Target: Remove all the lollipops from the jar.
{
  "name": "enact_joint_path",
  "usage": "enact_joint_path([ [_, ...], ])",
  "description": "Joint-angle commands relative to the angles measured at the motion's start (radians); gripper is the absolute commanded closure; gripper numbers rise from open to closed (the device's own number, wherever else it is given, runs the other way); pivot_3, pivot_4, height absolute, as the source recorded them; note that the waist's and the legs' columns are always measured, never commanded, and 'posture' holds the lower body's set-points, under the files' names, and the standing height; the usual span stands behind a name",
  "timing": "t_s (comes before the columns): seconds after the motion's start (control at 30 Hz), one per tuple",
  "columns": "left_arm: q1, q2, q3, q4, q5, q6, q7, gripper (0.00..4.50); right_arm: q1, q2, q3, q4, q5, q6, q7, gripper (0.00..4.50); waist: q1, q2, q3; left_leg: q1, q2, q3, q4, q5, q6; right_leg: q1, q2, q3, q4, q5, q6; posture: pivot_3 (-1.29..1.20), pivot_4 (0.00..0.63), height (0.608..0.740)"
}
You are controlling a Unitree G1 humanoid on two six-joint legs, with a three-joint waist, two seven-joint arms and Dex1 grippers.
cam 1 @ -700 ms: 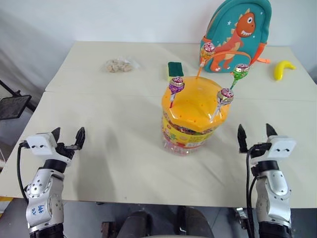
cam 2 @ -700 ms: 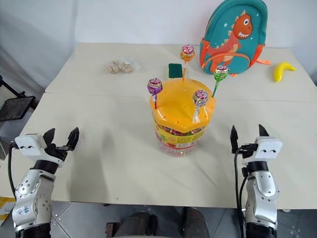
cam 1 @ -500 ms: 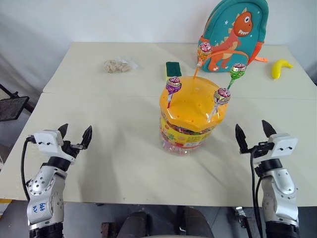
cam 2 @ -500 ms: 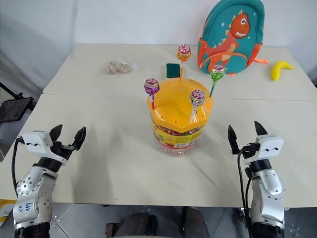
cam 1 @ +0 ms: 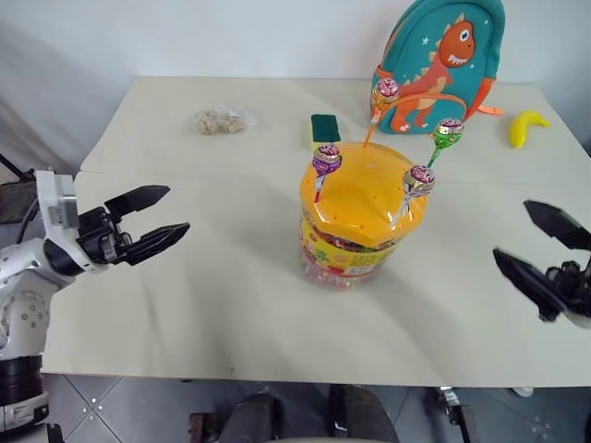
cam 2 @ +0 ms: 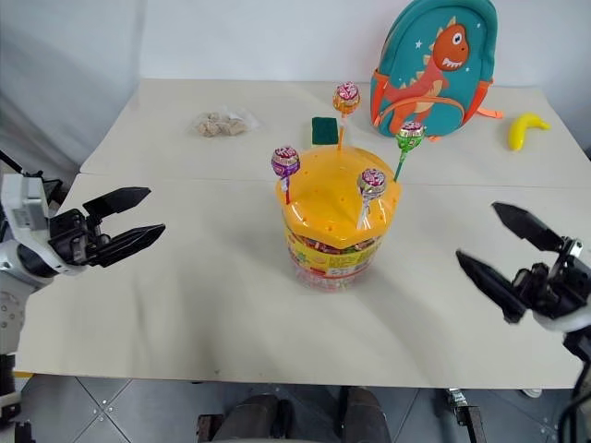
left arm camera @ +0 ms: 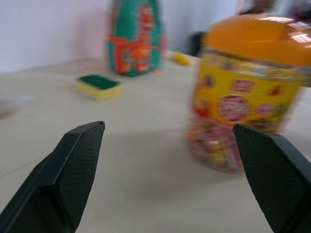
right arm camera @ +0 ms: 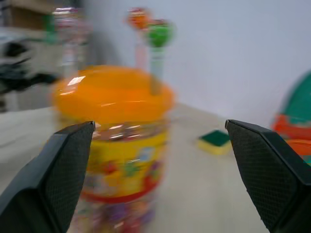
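The jar (cam 1: 355, 242) is a clear tub of candy with a domed orange lid (cam 1: 365, 194), standing mid-table. Several lollipops stand upright in the lid's holes: one at the left (cam 1: 327, 159), one at the back (cam 1: 386, 90), a green one (cam 1: 449, 130) and one at the right (cam 1: 419, 178). My left gripper (cam 1: 175, 209) hangs open left of the jar, pointing at it, well apart. My right gripper (cam 1: 511, 228) is open on the jar's right, also apart. The jar (left arm camera: 238, 97) shows between the left fingers and the jar (right arm camera: 114, 131) between the right ones.
A teal dinosaur backpack (cam 1: 439, 60) stands at the back right, with a banana (cam 1: 526, 127) beside it. A green and yellow sponge (cam 1: 325, 129) lies behind the jar. A small bag of snacks (cam 1: 219, 121) lies at the back left. The table (cam 1: 231, 305) is pale.
Both arms have risen from the table's front edge and turned inward, so the grippers now point at the jar from either side. Both stay open. The jar and lollipops have not moved.
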Motion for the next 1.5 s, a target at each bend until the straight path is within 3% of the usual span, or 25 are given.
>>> enact_joint_path([
  [0.03, 0.012, 0.021, -0.017, -0.003, -0.004, 0.019, -0.074, 0.02, -0.002, -0.027, -0.067, 0.021, 0.011, -0.029, 0.141, 0.0, -0.001, -0.001, 0.0, 0.0, 0.0, 0.001, 0.0, 0.0, 0.0, 0.0, 0.0, 0.001, 0.0, 0.0, 0.001, 0.0, 0.15, 0.74],
  [0.2, -0.019, -0.004, -0.052, -0.014, -0.01, 0.046, -0.1, 0.02, -0.033, -0.053, -0.117, 0.103, 0.006, -0.026, 0.217, 0.0, 0.0, -0.001, 0.001, 0.001, 0.0, 0.003, 0.0, 0.0, 0.001, 0.0, -0.001, 0.003, 0.0, 0.001, 0.002, 0.0, 0.15, 0.74],
  [0.33, -0.196, -0.106, -0.128, -0.052, -0.07, 0.165, 0.043, 0.02, -0.094, -0.023, -0.141, 0.043, 0.102, 0.043, 0.084, 0.0, 0.017, -0.002, 0.001, 0.001, -0.001, 0.001, 0.002, 0.0, 0.001, 0.0, -0.003, 0.002, 0.001, 0.001, 0.002, 0.0, 0.15, 0.74],
  [0.47, -0.392, -0.219, -0.219, -0.1, -0.09, 0.251, 0.159, 0.02, -0.069, 0.012, -0.132, -0.043, 0.136, 0.084, 0.052, 0.0, 0.027, -0.004, 0.001, 0.0, -0.001, 0.0, 0.003, 0.0, 0.0, 0.001, -0.002, 0.001, 0.001, 0.002, 0.002, 0.0, 0.15, 0.74],
  [0.8, -0.526, -0.295, -0.39, -0.158, -0.004, 0.258, 0.135, 0.02, -0.008, 0.138, -0.08, -0.128, 0.063, 0.049, -0.009, 0.0, 0.012, -0.005, 0.002, 0.001, -0.001, 0.005, 0.006, 0.0, 0.001, 0.0, 0.01, 0.005, 0.002, 0.003, 0.004, 0.0, 0.15, 0.74],
  [0.93, -0.543, -0.329, -0.39, -0.134, -0.01, 0.269, 0.155, 0.9, 0.019, 0.151, -0.095, -0.135, 0.055, 0.048, -0.025, 0.0, 0.006, -0.005, 0.002, 0.001, 0.0, 0.005, 0.006, 0.0, 0.0, 0.0, 0.01, 0.008, 0.002, 0.003, 0.004, 0.0, 0.15, 0.74],
  [1.3, -0.556, -0.377, -0.33, -0.118, -0.073, 0.299, 0.177, 4.44, 0.085, 0.176, -0.116, -0.163, 0.074, 0.035, -0.037, 0.0, 0.005, -0.005, 0.002, 0.0, 0.0, 0.004, 0.006, 0.0, 0.0, 0.0, 0.01, 0.008, 0.002, 0.003, 0.004, 0.0, 0.15, 0.74],
  [1.4, -0.585, -0.423, -0.254, -0.084, -0.158, 0.34, 0.258, 4.48, 0.093, 0.178, -0.115, -0.17, 0.091, 0.048, -0.042, 0.0, 0.006, -0.005, 0.002, 0.0, 0.0, 0.003, 0.006, 0.0, 0.0, 0.0, 0.01, 0.008, 0.001, 0.003, 0.004, 0.0, 0.15, 0.74],
  [1.5, -0.639, -0.433, -0.107, 0.006, -0.362, 0.438, 0.383, 4.48, 0.101, 0.166, -0.122, -0.17, 0.136, 0.081, -0.055, 0.0, 0.005, -0.005, 0.002, 0.0, 0.0, 0.003, 0.008, 0.0, 0.0, 0.0, 0.01, 0.008, 0.002, 0.003, 0.004, 0.0, 0.15, 0.74],
])
